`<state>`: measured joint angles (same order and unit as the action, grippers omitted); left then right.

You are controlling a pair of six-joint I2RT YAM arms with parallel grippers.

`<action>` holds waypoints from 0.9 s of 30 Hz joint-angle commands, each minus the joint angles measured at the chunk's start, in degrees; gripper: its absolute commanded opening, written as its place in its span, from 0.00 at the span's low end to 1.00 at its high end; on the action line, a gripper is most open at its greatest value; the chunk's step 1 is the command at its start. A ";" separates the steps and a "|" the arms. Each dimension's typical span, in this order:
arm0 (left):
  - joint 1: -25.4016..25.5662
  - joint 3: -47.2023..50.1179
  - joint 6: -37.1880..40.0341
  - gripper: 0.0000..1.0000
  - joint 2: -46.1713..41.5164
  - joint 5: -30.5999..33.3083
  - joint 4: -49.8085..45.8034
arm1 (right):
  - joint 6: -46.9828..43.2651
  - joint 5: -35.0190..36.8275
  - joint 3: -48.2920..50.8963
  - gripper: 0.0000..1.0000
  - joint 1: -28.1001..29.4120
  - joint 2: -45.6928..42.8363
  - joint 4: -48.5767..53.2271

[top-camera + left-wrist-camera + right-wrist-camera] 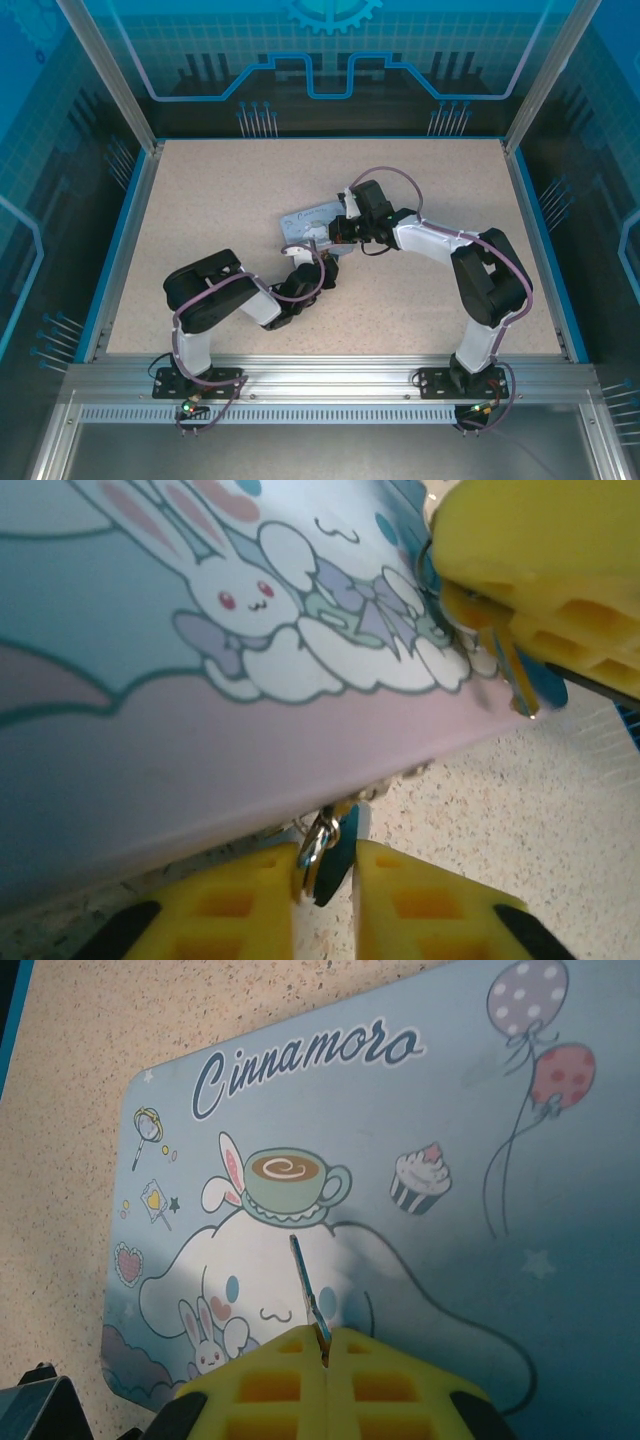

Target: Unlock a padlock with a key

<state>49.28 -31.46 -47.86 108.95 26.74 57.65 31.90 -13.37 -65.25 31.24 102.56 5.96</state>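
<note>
Fingers, left: the left fingers (250, 905) are clenching on the padlock (333, 865). Its teal body and a bit of bright metal are showing in the narrow gap between them.
Padlock position: it is sitting low, just above the surface (520, 820), at the near edge of the tin (150, 770). Whether it is touching the tin is not clear, and blur is hiding which way the keyhole is facing.
Tin: it is lying flat on the surface with its cartoon lid up, and both arms are reaching in over it in the top view.
Fingers, right: the right fingers (270, 1385) are clenching on the key (307, 1295). They are gripping its head end, so the thin blade is sticking out past the tips over the printed lid.
Key vs padlock: in the left wrist view the key is hanging above and to the right of the padlock. It is apart from the padlock and is not inserted.
Step in hand: I am reading this as alignment, with lock and key each being held and insertion not yet done.
Next move calls for: bringing the blade tip down and left to the keyhole. The blade needs lining up with the lock's axis while the left fingers are holding the body steady. A push in and a wrist turn are coming after that.
</note>
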 commanded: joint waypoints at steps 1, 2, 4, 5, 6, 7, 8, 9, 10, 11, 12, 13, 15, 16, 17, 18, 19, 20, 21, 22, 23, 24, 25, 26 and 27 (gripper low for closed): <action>-0.23 -0.44 0.79 0.14 -0.13 1.20 0.95 | -0.79 -0.06 1.36 0.00 1.01 1.32 3.02; -0.22 -0.44 0.84 0.11 -0.34 1.09 0.68 | -0.79 -0.03 1.36 0.00 1.01 1.25 2.99; -0.22 -0.44 1.09 0.09 -0.69 0.95 0.14 | -0.87 -0.04 1.44 0.00 1.00 1.16 3.00; -0.20 -0.36 1.18 0.07 -0.90 0.93 0.09 | -0.84 -0.05 1.45 0.00 1.01 1.07 2.92; -0.23 -0.19 1.16 0.05 -1.10 0.94 0.10 | -0.83 -0.06 1.53 0.00 1.01 1.02 2.92; -0.19 0.07 1.20 0.04 -1.40 0.90 0.39 | -0.91 -0.01 1.61 0.00 1.06 0.83 2.92; -0.32 0.24 1.44 0.04 -1.72 0.96 0.39 | -1.10 -0.08 1.83 0.00 0.97 0.49 2.73; -0.31 0.47 1.63 0.03 -2.24 0.63 0.22 | -1.28 0.06 2.12 0.00 0.97 0.04 2.48; -0.40 0.52 2.11 0.02 -3.02 0.00 -0.14 | -1.48 -0.04 2.55 0.00 0.88 -0.67 1.87; -0.54 0.53 2.36 0.01 -4.00 -0.50 -1.02 | -1.78 -0.24 3.00 0.00 0.75 -1.42 1.26; -0.78 0.44 2.46 0.00 -5.05 -1.20 -2.30 | -2.08 -0.67 3.67 0.00 0.47 -2.51 0.61; -1.14 0.36 2.65 0.00 -6.21 -2.37 -3.67 | -2.42 -1.36 4.41 0.00 0.03 -3.79 -0.28; -2.30 0.18 2.61 0.00 -8.42 -5.27 -6.88 | -3.41 -2.63 6.16 0.00 -0.93 -6.82 -1.57; -3.12 -0.11 2.38 0.00 -9.68 -7.09 -9.26 | -4.31 -3.01 7.13 0.00 -1.63 -8.70 -1.86; -3.81 -0.38 2.17 0.00 -10.63 -8.76 -11.10 | -5.16 -3.56 8.11 0.00 -2.23 -10.44 -1.91; -4.53 -0.52 2.15 0.00 -11.52 -10.67 -12.51 | -6.11 -4.33 9.27 0.00 -3.04 -12.37 -1.95; -5.29 -0.53 1.88 0.00 -12.39 -12.39 -13.61 | -6.91 -5.59 10.69 0.00 -3.94 -14.27 -2.07; -6.00 -0.53 1.58 0.00 -13.08 -13.87 -14.27 | -7.55 -6.80 12.06 0.00 -4.68 -15.89 -2.17; -6.88 -0.60 0.98 0.00 -13.97 -15.74 -15.15 | -8.41 -8.45 13.44 0.00 -5.62 -17.60 -2.06; -7.73 -0.81 0.77 0.00 -14.72 -18.03 -15.82 | -9.40 -9.89 14.51 0.00 -6.35 -19.13 -1.63; -8.70 -1.31 0.55 0.00 -15.42 -20.44 -16.69 | -10.42 -11.48 16.86 0.00 -6.90 -20.32 -1.04; -9.44 -1.84 0.40 0.00 -16.03 -22.48 -18.00 | -11.48 -12.77 18.01 0.00 -7.22 -21.00 -0.38; -10.30 -2.55 0.43 0.00 -16.48 -25.05 -19.14 | -12.46 -13.73 19.08 0.00 -7.25 -21.62 0.20; -11.06 -3.00 0.21 0.00 -16.94 -27.36 -19.99 | -13.42 -15.12 20.37 0.00 -7.25 -21.75 0.16; -11.74 -3.23 -0.13 0.00 -17.22 -29.29 -20.44 | -13.90 -16.50 21.32 0.00 -7.25 -21.72 -0.16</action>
<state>39.07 -32.16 -46.78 94.08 6.59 39.68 22.15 -23.57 -46.89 24.01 80.79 3.84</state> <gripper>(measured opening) 0.054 0.045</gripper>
